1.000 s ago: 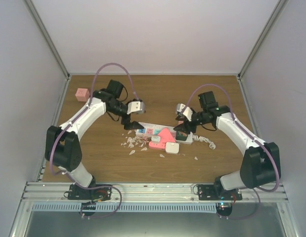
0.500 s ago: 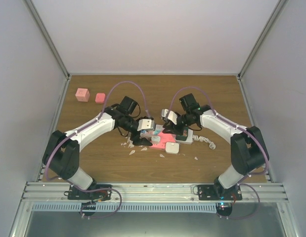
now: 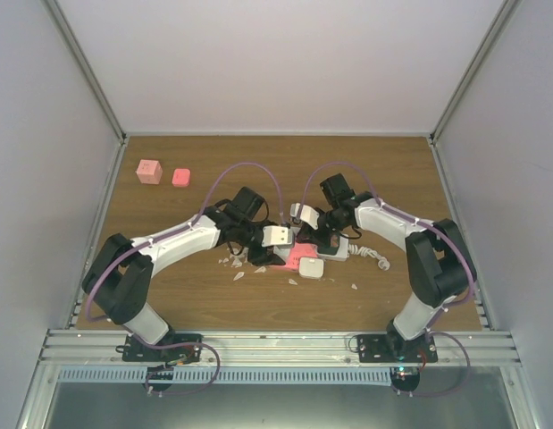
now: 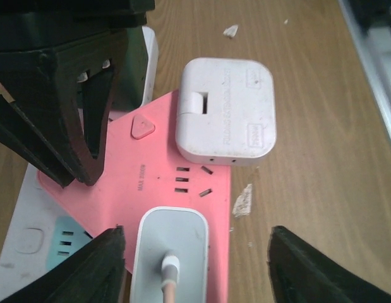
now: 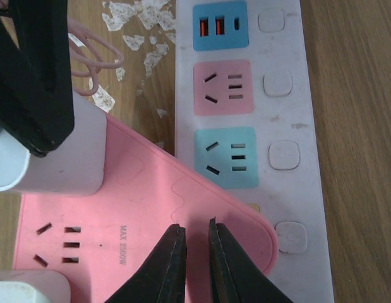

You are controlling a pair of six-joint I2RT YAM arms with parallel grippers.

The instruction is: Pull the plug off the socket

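Top: both arms have swung in and now meet over the socket [image 3: 337, 250], mid-table.
Left wrist: left gripper [image 4: 195, 255] released, jaws narrowing astride the corded plug [image 4: 173, 246] in the pink adapter [image 4: 157, 183]; no contact yet.
Right wrist: right gripper [image 5: 196, 252] has clenched empty, tips over the adapter beside the socket's outlets, likely bracing for the pull.

Top view: high, from near edge, looking down. Wrist views: close, downward; all share pink plug [image 4: 158, 165].
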